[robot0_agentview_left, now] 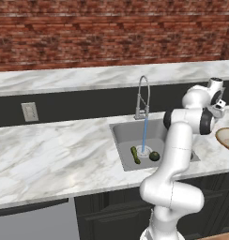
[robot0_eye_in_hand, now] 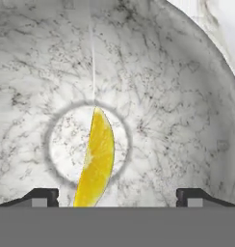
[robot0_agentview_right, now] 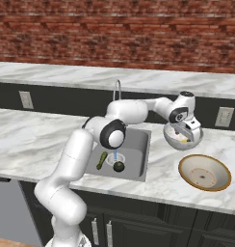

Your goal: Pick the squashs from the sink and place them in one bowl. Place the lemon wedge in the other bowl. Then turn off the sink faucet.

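Two finger tips are seen spread wide at the bottom of the hand view, jaws fully apart, nothing clamped between them; the gripper is poised over the grey-white bowl; the lemon wedge lies between the tips on the bowl's flat centre, apart from both; contact with the fingers cannot be confirmed. Wedge is seen as a bright yellow crescent, one edge straight, pulp texture visible, pointed end up in the hand view; bowl interior is marbled grey-white with a pale round base.

Right base view: the tan bowl is shown nearer the counter's front edge than the grey-white one, just beside it; only a sliver of yellow is seen under the gripper. Left base view: tan bowl is cut by the right frame edge; water is seen running from the sink faucet into the sink; the slim squash and round squash are shown on the basin floor, either side of the drain.
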